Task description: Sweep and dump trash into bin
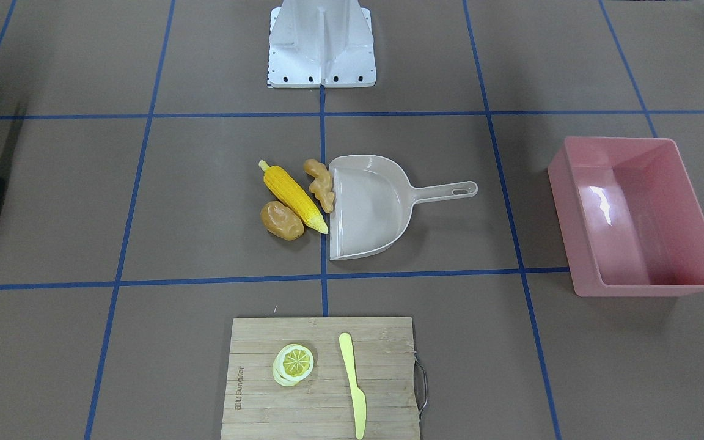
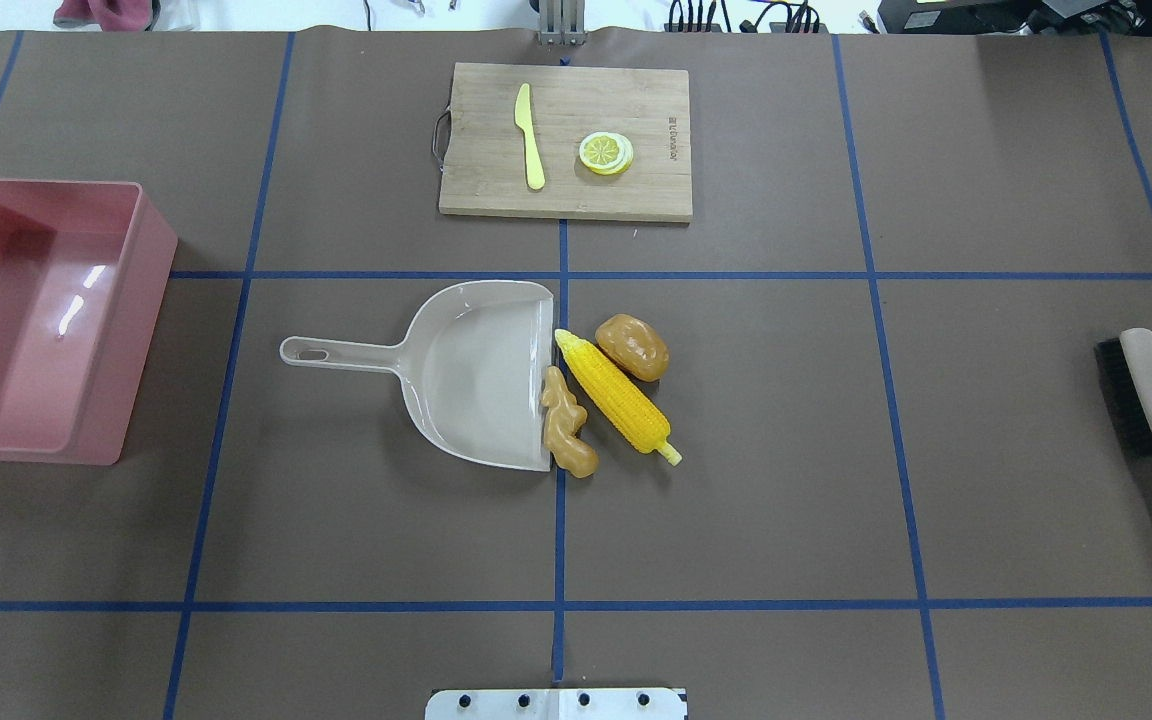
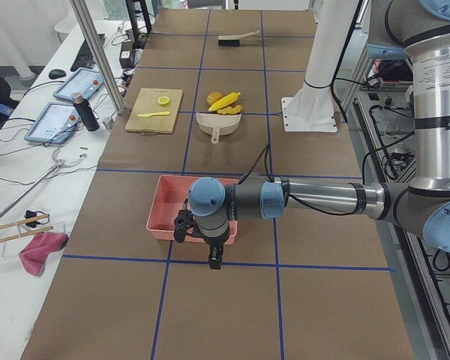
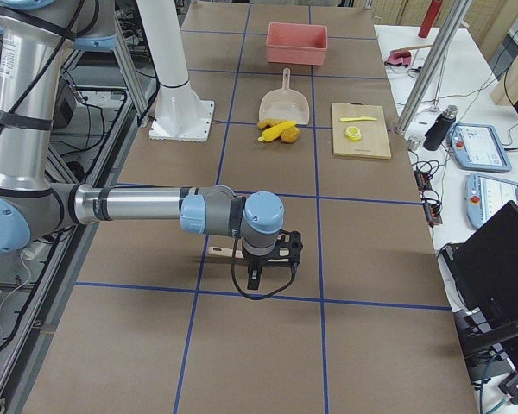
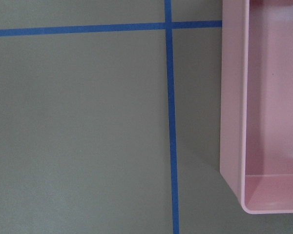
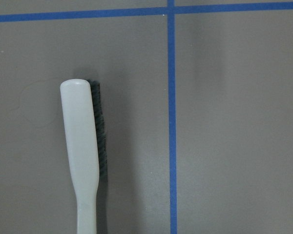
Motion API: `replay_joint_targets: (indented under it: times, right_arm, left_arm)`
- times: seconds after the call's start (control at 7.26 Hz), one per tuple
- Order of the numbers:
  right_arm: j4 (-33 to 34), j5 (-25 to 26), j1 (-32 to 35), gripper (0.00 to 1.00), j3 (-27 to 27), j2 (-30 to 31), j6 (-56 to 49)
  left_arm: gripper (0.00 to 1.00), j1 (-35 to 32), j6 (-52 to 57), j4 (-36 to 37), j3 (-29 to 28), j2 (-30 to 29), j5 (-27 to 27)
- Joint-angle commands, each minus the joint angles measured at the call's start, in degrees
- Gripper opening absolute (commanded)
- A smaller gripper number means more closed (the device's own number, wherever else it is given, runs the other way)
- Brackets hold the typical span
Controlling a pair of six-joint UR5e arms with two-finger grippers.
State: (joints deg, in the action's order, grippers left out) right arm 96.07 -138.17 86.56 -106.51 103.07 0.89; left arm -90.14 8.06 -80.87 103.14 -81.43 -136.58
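Observation:
The yellow corn cob (image 2: 621, 402), the tan ginger root (image 2: 566, 435) and the orange-brown potato (image 2: 632, 347) lie together on the table at the open mouth of the beige dustpan (image 2: 466, 370). The ginger touches the pan's lip. The pink bin (image 2: 141, 330) stands empty at the table's left end. My left gripper (image 3: 212, 255) hangs over the bin's near end, shown only in the exterior left view, so I cannot tell its state. My right gripper (image 4: 255, 276) hovers above the brush (image 2: 1151, 400), shown only in the exterior right view, so I cannot tell its state.
A wooden cutting board (image 2: 486, 150) with a lemon slice (image 2: 606, 153) and a pale yellow knife (image 2: 530, 135) lies at the far side. The brush (image 6: 80, 146) lies flat below the right wrist. The bin's rim (image 5: 233, 97) fills the left wrist view's right side.

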Motion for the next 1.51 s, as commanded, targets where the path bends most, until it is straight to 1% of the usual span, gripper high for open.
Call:
replay_joint_targets:
  times: [0.0,0.14,0.28,0.41,0.55,0.69,0.83,0.96,1.1,1.24,1.38]
  right_arm:
    - [-0.4,-2.1,-4.4,1.0,-0.6,0.0,1.0]
    - [-0.6,-2.4,-8.1,1.0,-0.8,-0.5,4.1]
    - [-3.0,-2.4,-10.9,1.0,-0.6,-0.5,6.7]
    - [-5.4,-2.5,-12.2,1.0,-0.6,-0.4,8.6]
    - [-7.2,-1.9,-13.9,1.0,-0.7,-0.3,11.7]
    - [-10.3,-1.6,-15.7,1.0,-0.8,-0.2,16.8]
    - [-16.2,0.3,-19.2,1.0,-0.8,1.4,24.7]
    - [-25.8,3.8,-24.2,1.0,-0.9,4.2,34.9]
    - [-31.2,4.9,-26.6,1.0,-1.1,8.4,38.5]
    - [-31.4,4.3,-26.5,1.0,-1.3,9.5,38.7]
    - [-31.4,5.0,-26.5,1.0,-1.4,10.9,38.7]
  left_arm:
    - [0.99,4.2,-0.4,0.0,4.2,-0.7,0.0]
    - [0.99,6.9,-0.5,0.0,6.0,-2.2,0.0]
    - [0.99,9.9,-0.5,0.0,6.5,-4.9,0.0]
    - [0.99,13.6,-0.5,-0.2,7.2,-8.7,0.0]
    - [0.99,17.3,-0.4,-0.2,7.2,-13.7,0.0]
    - [0.99,21.4,-0.5,-0.1,7.0,-18.4,0.0]
    - [0.99,24.9,-0.4,-0.1,6.7,-21.9,0.0]
    - [0.99,28.5,-0.2,-0.1,6.9,-24.4,0.3]
    - [0.99,32.5,-0.1,-0.1,6.8,-27.0,0.8]
    - [0.99,34.7,0.0,-0.2,6.5,-30.4,0.8]
    - [0.99,35.3,0.1,-0.2,7.2,-32.6,0.8]
